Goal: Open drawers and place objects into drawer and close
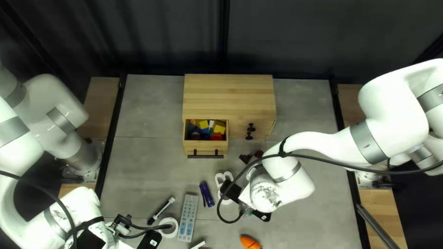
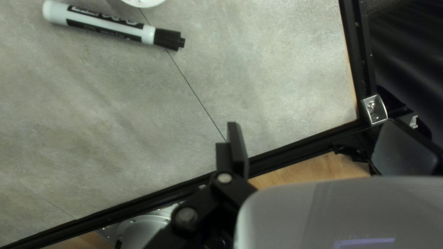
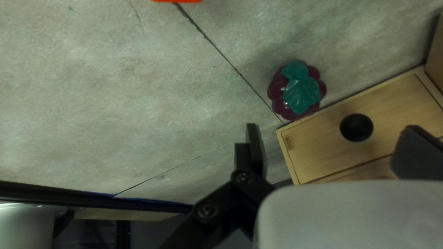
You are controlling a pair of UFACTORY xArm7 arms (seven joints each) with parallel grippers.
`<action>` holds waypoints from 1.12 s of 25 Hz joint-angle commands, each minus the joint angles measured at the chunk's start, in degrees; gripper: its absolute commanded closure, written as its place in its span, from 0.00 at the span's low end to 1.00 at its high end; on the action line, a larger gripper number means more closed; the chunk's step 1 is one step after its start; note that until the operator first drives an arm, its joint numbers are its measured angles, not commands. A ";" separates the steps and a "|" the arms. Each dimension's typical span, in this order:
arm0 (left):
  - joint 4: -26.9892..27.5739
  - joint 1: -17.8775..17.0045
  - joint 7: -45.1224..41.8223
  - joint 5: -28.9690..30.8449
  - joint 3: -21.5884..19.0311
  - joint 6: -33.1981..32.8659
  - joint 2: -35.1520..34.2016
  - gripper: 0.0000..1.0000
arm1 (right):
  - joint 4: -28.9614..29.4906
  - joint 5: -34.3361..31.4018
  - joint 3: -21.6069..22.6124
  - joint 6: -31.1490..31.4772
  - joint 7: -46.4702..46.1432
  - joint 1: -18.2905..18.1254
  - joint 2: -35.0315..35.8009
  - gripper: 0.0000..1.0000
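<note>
Fingers of the left gripper stand wide apart in its wrist view, and between them I see only the table. Taking straight ahead of that gripper as twelve o'clock, the marker lies at ten, clear of both fingers. Its pale barrel bears dark printed lettering.

The right gripper also has its fingers well apart in its wrist view. The cabinet's wooden drawer front with its round black knob shows between them, touched by neither. From that gripper, a purple berry-shaped toy with green leaves lies at eleven o'clock, beside the drawer front.

In the top left view, the open drawer holds a jumble of yellow, red and dark blocks. Around it as the clock's hub, the cabinet rises toward twelve. The left gripper is at seven and the right at five. The button-covered remote lies at six, between the white tape roll and the dark blue cylinder. The orange carrot toy is farther out at five.
</note>
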 commanded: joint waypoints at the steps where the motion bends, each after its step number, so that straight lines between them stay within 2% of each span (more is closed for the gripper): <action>1: 0.00 0.00 0.00 0.00 0.00 0.00 0.00 0.00 | -0.73 0.06 -0.01 -1.73 -2.12 -0.90 0.85 0.00; 11: 0.00 0.00 0.00 0.00 0.00 0.00 0.00 0.00 | -2.10 0.22 -0.86 -5.77 -5.42 -3.64 3.38 0.00; 20: 0.00 0.00 0.00 0.00 0.00 0.00 0.00 0.00 | 0.39 0.85 -1.62 -4.32 -5.06 -4.50 6.29 0.00; 22: 0.00 0.00 0.00 0.00 0.00 0.00 0.00 0.00 | 0.52 0.81 -1.81 -4.24 -4.32 -4.46 6.81 0.15; 23: 0.00 0.00 0.00 0.00 0.00 0.00 0.00 0.00 | 0.54 0.80 -1.84 -4.20 -4.10 -4.41 6.89 0.91; 25: 0.00 0.00 0.00 0.00 0.00 0.00 0.00 0.00 | 0.51 0.72 -1.89 -4.09 -3.45 -4.22 6.98 0.97; 28: 0.00 0.00 0.00 0.00 0.00 0.00 0.00 0.00 | 0.36 0.68 -1.95 -3.35 -2.53 -3.80 6.45 0.97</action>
